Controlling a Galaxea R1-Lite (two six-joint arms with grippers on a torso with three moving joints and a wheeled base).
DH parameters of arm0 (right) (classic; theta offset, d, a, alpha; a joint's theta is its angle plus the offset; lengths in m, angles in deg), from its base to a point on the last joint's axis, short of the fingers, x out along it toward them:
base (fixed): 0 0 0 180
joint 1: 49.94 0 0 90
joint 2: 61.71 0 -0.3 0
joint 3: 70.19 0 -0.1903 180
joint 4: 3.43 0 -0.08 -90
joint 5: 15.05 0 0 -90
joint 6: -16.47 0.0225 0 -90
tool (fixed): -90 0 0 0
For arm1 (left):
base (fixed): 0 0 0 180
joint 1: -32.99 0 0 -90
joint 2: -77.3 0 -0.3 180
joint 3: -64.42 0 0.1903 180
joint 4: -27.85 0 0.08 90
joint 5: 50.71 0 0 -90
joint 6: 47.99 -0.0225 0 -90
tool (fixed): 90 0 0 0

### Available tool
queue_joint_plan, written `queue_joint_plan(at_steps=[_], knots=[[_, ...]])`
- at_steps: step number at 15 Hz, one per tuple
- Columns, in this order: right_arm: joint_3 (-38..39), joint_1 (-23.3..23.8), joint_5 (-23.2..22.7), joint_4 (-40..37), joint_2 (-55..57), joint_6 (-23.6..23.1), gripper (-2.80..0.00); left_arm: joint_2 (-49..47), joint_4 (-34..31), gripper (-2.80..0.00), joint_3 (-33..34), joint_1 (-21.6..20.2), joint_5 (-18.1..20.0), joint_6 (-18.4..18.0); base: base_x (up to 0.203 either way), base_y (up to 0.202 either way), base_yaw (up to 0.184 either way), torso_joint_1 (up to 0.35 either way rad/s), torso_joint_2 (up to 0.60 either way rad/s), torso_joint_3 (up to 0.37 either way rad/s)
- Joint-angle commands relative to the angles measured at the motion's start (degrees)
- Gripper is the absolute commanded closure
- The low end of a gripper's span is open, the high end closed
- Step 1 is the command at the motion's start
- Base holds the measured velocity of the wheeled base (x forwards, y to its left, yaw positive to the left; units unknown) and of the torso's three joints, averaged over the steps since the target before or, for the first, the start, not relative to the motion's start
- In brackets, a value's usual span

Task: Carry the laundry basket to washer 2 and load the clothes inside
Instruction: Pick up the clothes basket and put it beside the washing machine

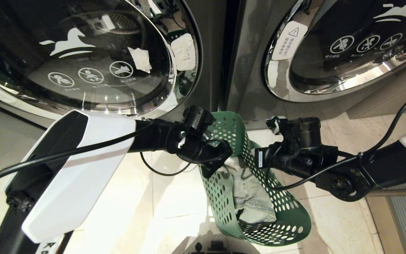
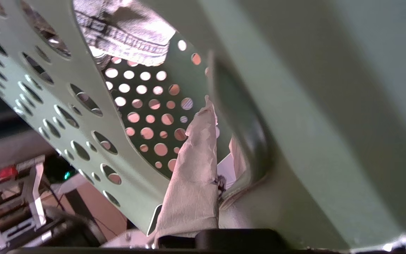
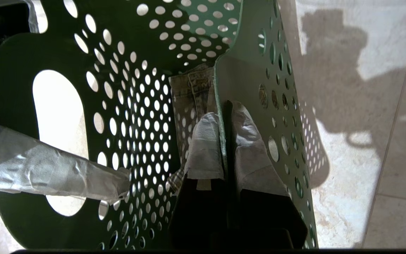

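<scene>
1. Gripping the laundry basket (image 1: 287,218) on opposite walls, both tools hold it above the tiled floor (image 1: 340,225).
2. Right tool (image 3: 226,141) is pressed together, pinching the basket's wall.
3. Left tool (image 2: 220,155) pinches the opposite wall by the handle cut-out.
4. The clothes (image 1: 250,197) lie inside the basket.
5. Two washers stand just behind the basket; no numeral is readable.

Green holed basket (image 1: 287,225) hangs tilted above tiled floor, just in front of two grey washers. Pale denim clothes (image 1: 250,197) lie folded inside it. Washer door (image 1: 83,53) on the left is shut.
</scene>
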Motion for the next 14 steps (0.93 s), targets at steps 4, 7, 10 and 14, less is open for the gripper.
queue_joint_plan(at_steps=[4, 7, 10, 14], knots=[[-0.8, 0.5, 0.1, 0.2, 2.4, 0.0, 0.0, -2.1, 0.2, 0.0, -0.5, -0.8, 0.1, -2.8, 0.0, 0.0, 0.0, 0.001, 0.01, -0.195], [-0.9, 0.5, 0.7, 1.6, 2.9, -0.2, 0.0, -2.1, 0.8, 0.0, -0.5, -0.9, -0.3, -5.6, 0.0, 0.0, 0.0, 0.001, 0.0, -0.065], [-0.9, 0.6, 3.4, 5.7, 5.7, -3.0, 0.0, -2.6, 1.1, 0.0, -0.6, -1.6, -0.4, -7.9, 0.0, 0.0, 0.0, 0.0, 0.0, 0.0], [-0.1, 0.6, 4.9, 8.5, 6.7, -6.2, 0.0, -2.6, 1.1, 0.0, -0.6, -2.1, -1.0, -10.7, 0.0, 0.0, 0.0, 0.0, 0.0, 0.0]])
